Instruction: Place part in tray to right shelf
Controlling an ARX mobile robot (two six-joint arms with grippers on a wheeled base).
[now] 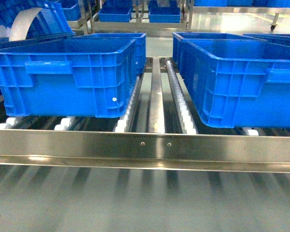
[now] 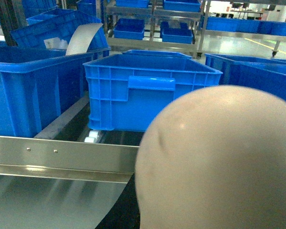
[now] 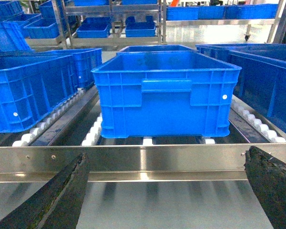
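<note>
A: Nearest first, what do the grippers show?

B: In the right wrist view the right gripper stands slightly open, its two dark fingers at the bottom corners with nothing between them and touching nothing. Only the steel apron below the right shelf lies under the gap.

A: And the left one?

B: It cannot be told. The left wrist view is filled at lower right by a big rounded beige surface, pressed close to the lens and blurred. Any grip on it is hidden. One dark finger of the left gripper shows beside it.

A: Where is the part?

B: It is that big beige thing at the left gripper.

A: What about room on the rack?

B: In the head view the shiny front rail runs across. Behind it a left blue crate and a right blue crate sit on white rollers, well apart, with a bare lane of tracks between them. The right crate is cut off by the frame edge.

A: Farther back?

B: More blue crates behind each, then distant racks holding small blue bins across a glossy floor.
</note>
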